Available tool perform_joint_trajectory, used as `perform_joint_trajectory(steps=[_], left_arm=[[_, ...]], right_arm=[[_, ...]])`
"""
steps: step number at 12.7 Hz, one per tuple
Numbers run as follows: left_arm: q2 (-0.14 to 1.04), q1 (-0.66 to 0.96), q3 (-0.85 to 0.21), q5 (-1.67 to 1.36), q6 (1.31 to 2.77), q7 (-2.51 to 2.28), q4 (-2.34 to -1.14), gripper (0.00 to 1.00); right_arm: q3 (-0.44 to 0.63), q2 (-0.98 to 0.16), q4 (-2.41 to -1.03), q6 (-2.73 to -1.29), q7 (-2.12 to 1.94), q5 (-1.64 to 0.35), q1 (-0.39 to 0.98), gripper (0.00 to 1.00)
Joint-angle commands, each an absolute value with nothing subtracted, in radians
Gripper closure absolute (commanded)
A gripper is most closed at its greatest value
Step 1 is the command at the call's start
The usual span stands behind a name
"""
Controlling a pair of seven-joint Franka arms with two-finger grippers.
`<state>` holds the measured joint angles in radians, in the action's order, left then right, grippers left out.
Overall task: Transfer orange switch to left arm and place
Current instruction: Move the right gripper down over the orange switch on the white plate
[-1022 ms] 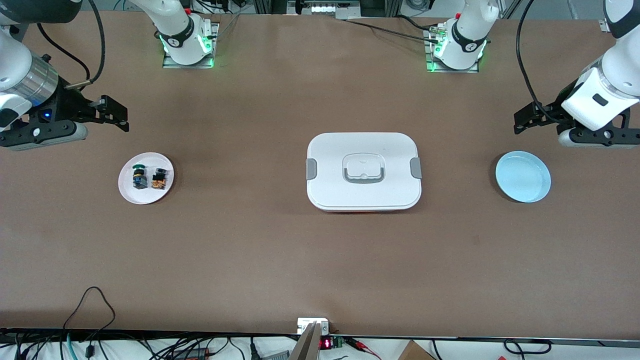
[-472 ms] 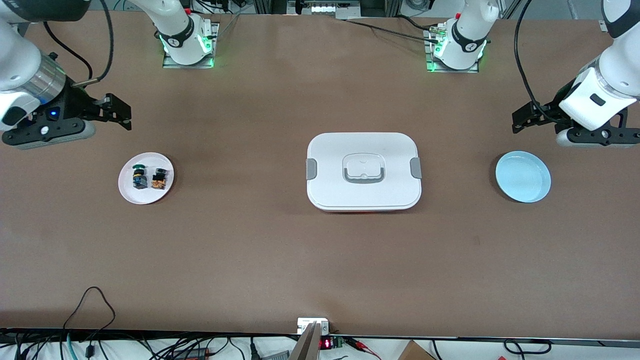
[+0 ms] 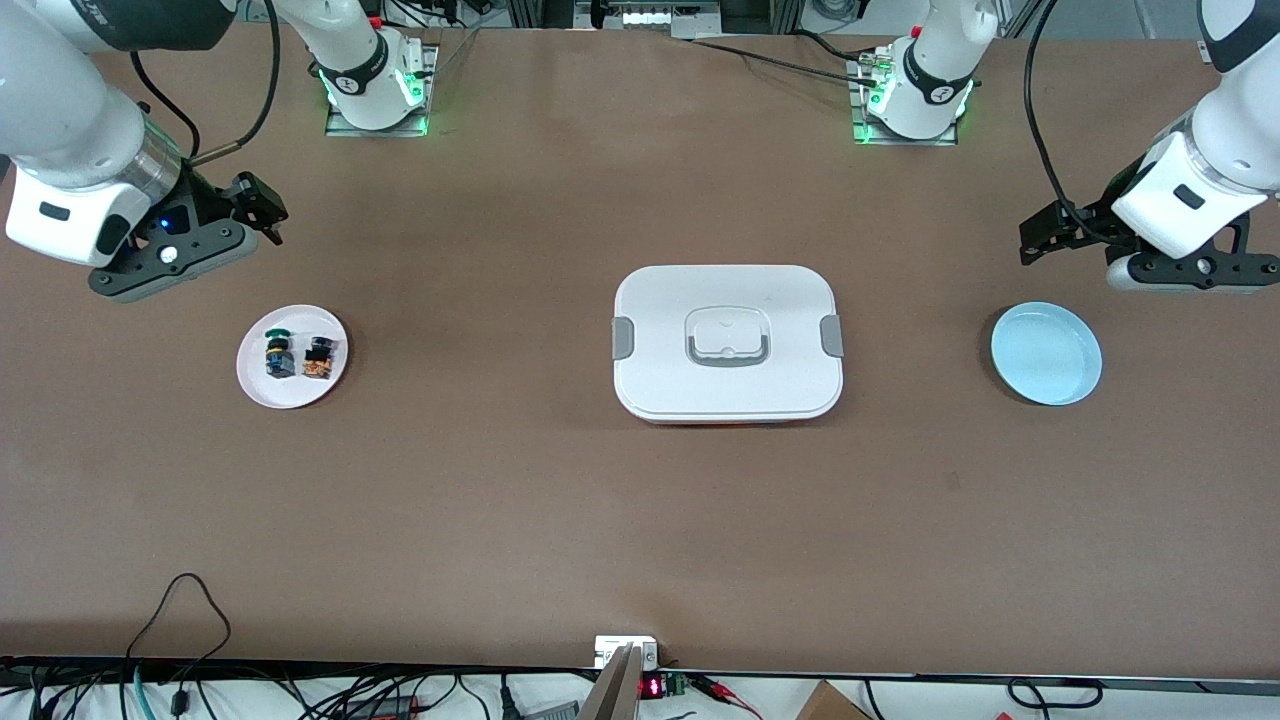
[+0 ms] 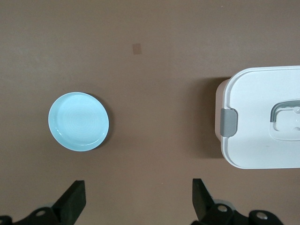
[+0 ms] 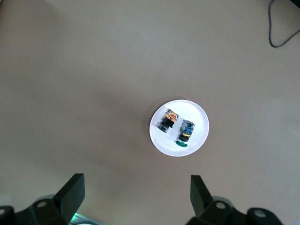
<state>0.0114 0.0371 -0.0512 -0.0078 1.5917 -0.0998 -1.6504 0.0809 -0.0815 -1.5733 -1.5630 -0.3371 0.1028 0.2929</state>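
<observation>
Brown paper covers the counter (image 3: 560, 520), with cables and electronics strung along the edge nearest the front camera. Since a second ago the right arm (image 3: 70, 120) has swung in from the frame's edge, so more of its white forearm shows; its claw (image 3: 262, 205) now hangs over bare counter beside the white plate (image 3: 290, 392), nearer the box's end of that plate than before, and looks foreshortened. The left claw (image 3: 1035, 238) has barely shifted and hangs over the counter just beside the blue plate (image 3: 1046, 353), on the side toward the bases. Both claws stand with fingers wide apart and hold nothing; each wrist view shows its two fingertips (image 4: 75, 199) (image 5: 72, 187) well spread. Nothing on the counter has moved. The orange switch (image 3: 318, 357) lies on the white plate at the right arm's end, next to the blue switch (image 3: 277, 354), with the orange one on the box's side. The box (image 3: 727, 342) sits mid-counter between the two plates, lid on. Both arms' upper links are cut off by the front view's edges, and the left wrist view shows only part of the box. The switches are too small for finer detail.
</observation>
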Motion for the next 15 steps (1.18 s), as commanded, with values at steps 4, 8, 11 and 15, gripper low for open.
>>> perform_joint_trajectory(steps=[4,8,11,15], left_arm=[[0.025,0.034,-0.054,0.011,1.566,-0.112,-1.617,0.0],[0.025,0.034,-0.054,0.011,1.566,-0.11,-1.615,0.0],[0.025,0.035,-0.055,0.011,1.565,-0.112,-1.615,0.0],[0.026,0.041,-0.058,0.012,1.568,-0.112,-1.614,0.0]], right_arm=[[0.089,-0.161,-1.559,-1.611,-0.657,0.11,0.233,0.0],[0.089,-0.257,-1.562,-1.669,-0.932,0.11,0.18,0.0],[0.089,-0.32,-1.58,-1.723,-1.15,0.083,0.138,0.0],[0.087,-0.35,-1.722,-1.909,-1.266,0.02,0.106,0.0]])
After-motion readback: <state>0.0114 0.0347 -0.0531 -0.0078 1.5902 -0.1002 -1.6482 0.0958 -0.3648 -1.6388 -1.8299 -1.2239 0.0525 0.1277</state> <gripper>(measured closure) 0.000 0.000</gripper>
